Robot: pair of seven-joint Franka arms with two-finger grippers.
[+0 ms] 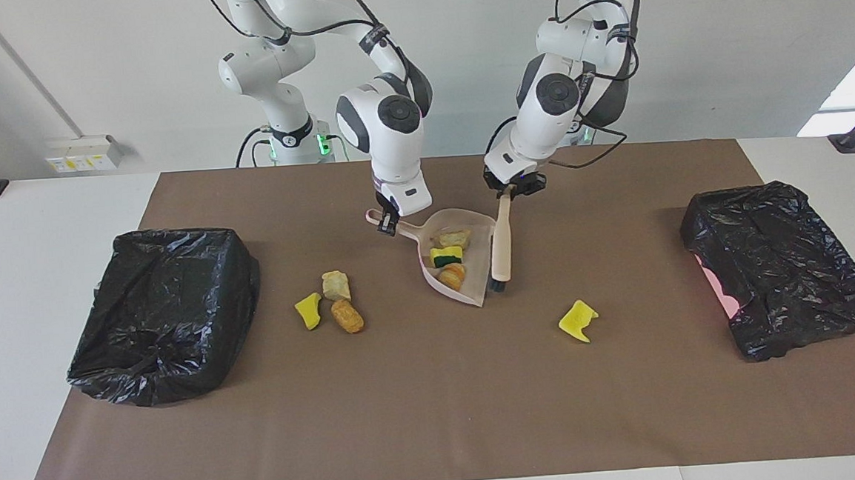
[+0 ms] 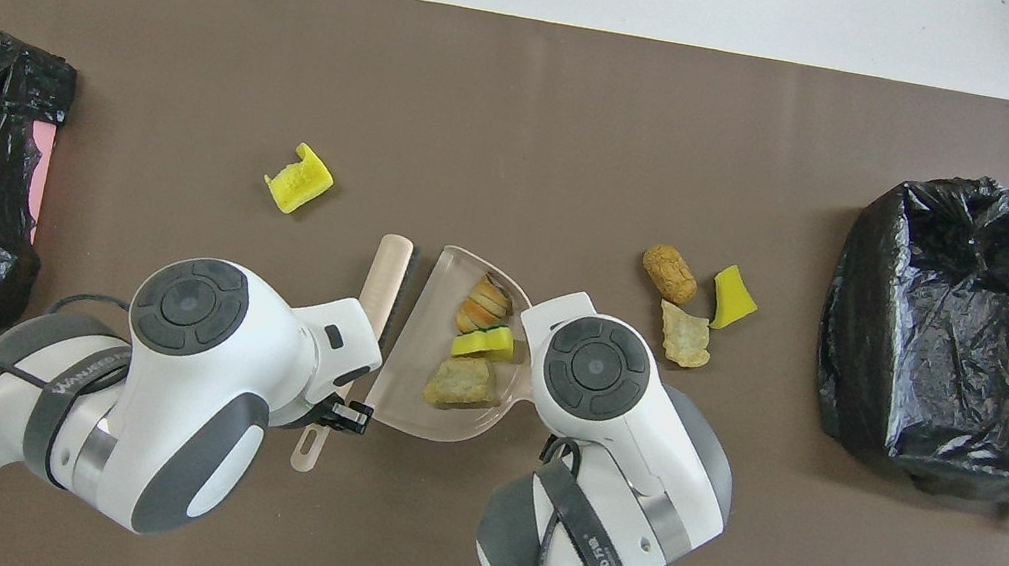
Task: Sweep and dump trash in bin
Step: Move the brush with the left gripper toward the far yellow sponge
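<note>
My right gripper [image 1: 388, 224] is shut on the handle of the pale pink dustpan [image 1: 472, 285], which rests on the brown mat. Three pieces of trash lie in the dustpan [image 2: 412, 390]: a beige lump [image 2: 461, 384], a yellow sponge bit [image 2: 485, 345] and an orange bread-like piece [image 2: 486, 303]. My left gripper [image 1: 506, 194] is shut on the handle of the beige brush [image 1: 502, 246], whose bristles stand at the pan's mouth. In the overhead view the right gripper is hidden under its wrist.
A loose yellow piece [image 1: 578, 320] lies toward the left arm's end. Three more pieces [image 1: 336, 284] cluster toward the right arm's end. Black-bagged bins sit at both ends of the mat, one at the right arm's end [image 1: 165, 315] and one at the left arm's [image 1: 786, 277].
</note>
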